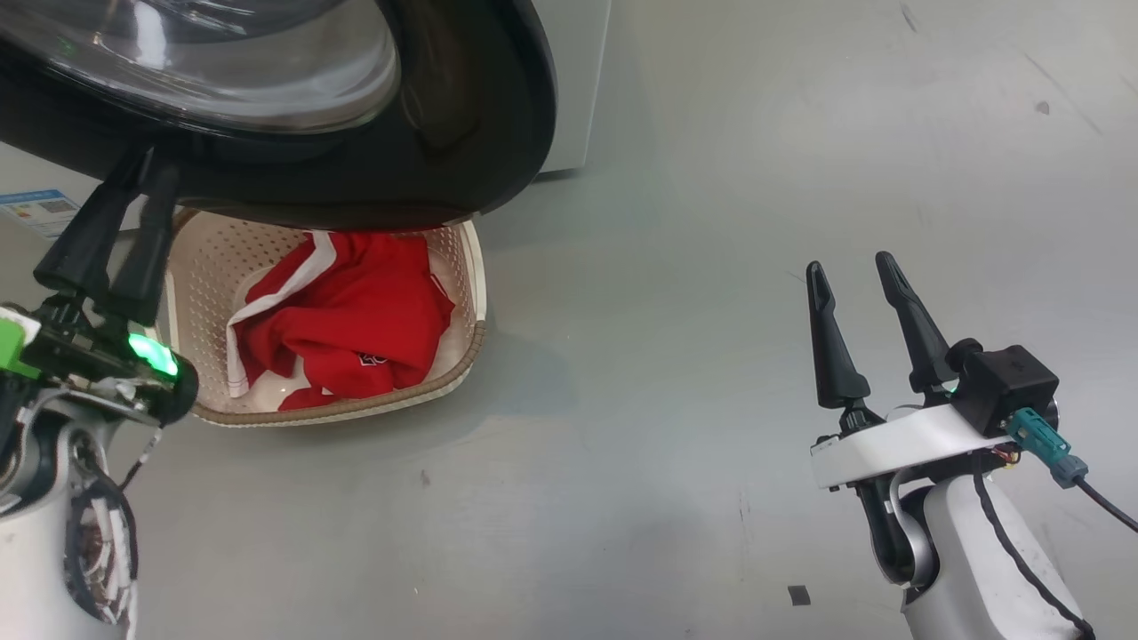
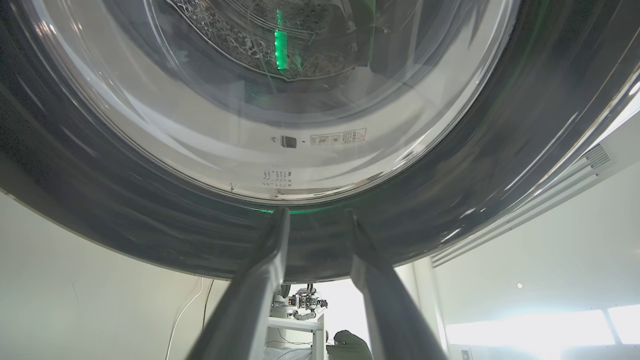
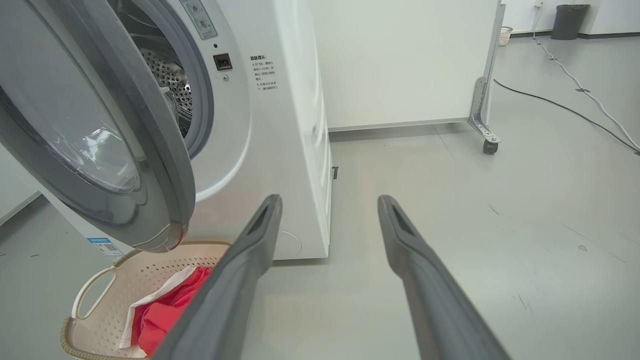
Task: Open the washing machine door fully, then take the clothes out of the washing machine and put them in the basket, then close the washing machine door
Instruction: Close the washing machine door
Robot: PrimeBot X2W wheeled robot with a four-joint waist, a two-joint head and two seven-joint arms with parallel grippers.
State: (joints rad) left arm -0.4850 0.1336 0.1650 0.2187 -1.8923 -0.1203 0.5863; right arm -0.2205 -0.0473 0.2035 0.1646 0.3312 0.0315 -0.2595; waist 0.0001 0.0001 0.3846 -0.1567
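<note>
- Left claw (image 1: 149,169) first: its two dark fingers stand a little apart with nothing between them. In the left wrist view the tips (image 2: 282,215) reach up against the lower black rim of the washing machine door (image 2: 150,225). I judge it is placed there to push the door, not to hold it.
- My right claw (image 1: 849,263) is released wide and empty. It hovers over the bare floor (image 1: 667,356), well apart from everything. I think it waits there so that it does not block the swing of the door.
- Next, the basket (image 1: 356,411) stands on the floor just beside the left claw. The clothes (image 1: 356,320) lie inside it as a red heap with white trim, so to my judgement the unloading step is done.
- Above the far side of the basket hangs the door, open at an angle from the front of the machine. Its lower edge passes over the basket rim, so a low push could catch it.
- Farthest is the washing machine (image 3: 280,150). In the part of the drum (image 3: 170,80) that I see there is no red cloth; the door hides the rest.
- Only closing the door remains, as I judge it.
</note>
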